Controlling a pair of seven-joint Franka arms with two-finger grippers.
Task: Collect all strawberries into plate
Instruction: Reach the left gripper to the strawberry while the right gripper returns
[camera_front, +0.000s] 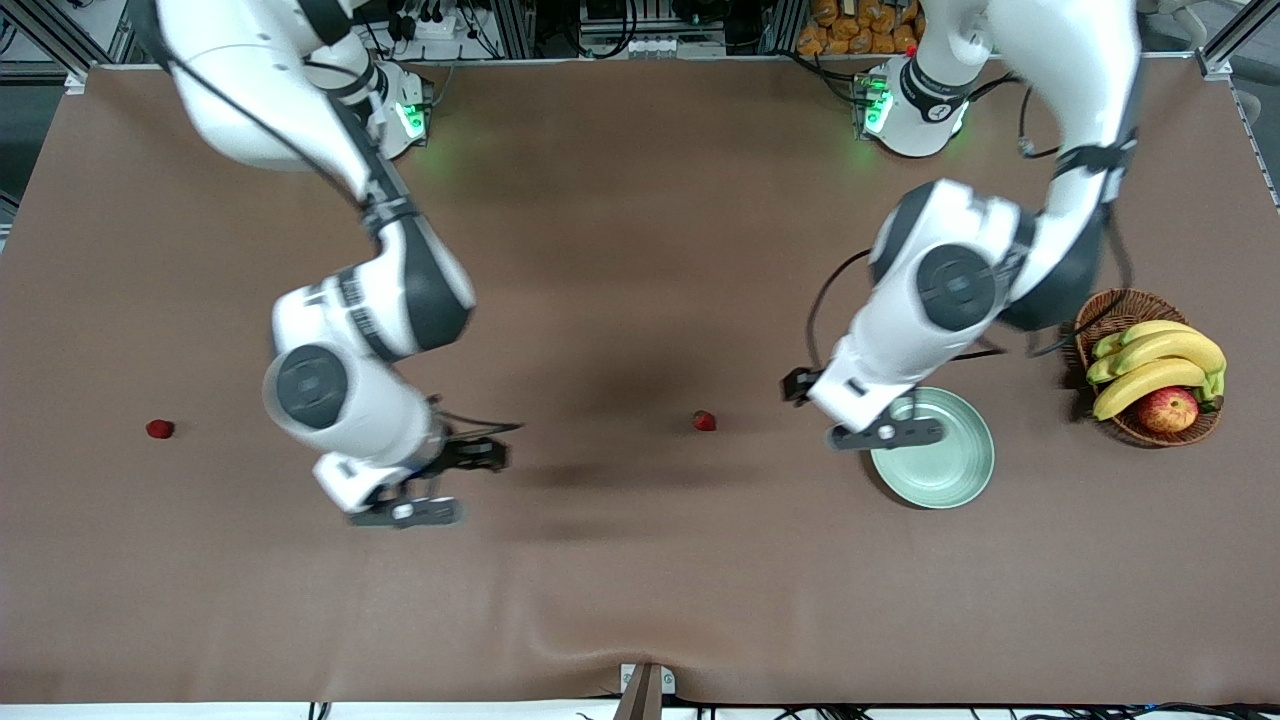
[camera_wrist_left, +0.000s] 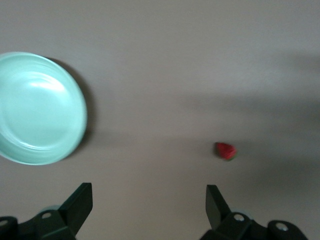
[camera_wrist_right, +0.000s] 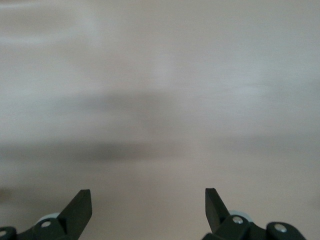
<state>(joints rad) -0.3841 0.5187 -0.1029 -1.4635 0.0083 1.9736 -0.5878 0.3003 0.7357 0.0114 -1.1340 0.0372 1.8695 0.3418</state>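
My work surface is a desk covered in brown cloth. Directly on it lie two tiny red strawberries, a round pale mint-green plate and a brown wicker basket toward my left arm's end.

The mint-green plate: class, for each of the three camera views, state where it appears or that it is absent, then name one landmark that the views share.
Front view: the plate lies on the table beside the wicker basket, partly under the left gripper.
Left wrist view: the plate sits at the picture's edge, cut off.
Right wrist view: not in it; only bare table.
Shared landmark: the middle strawberry, seen in the front and left wrist views.
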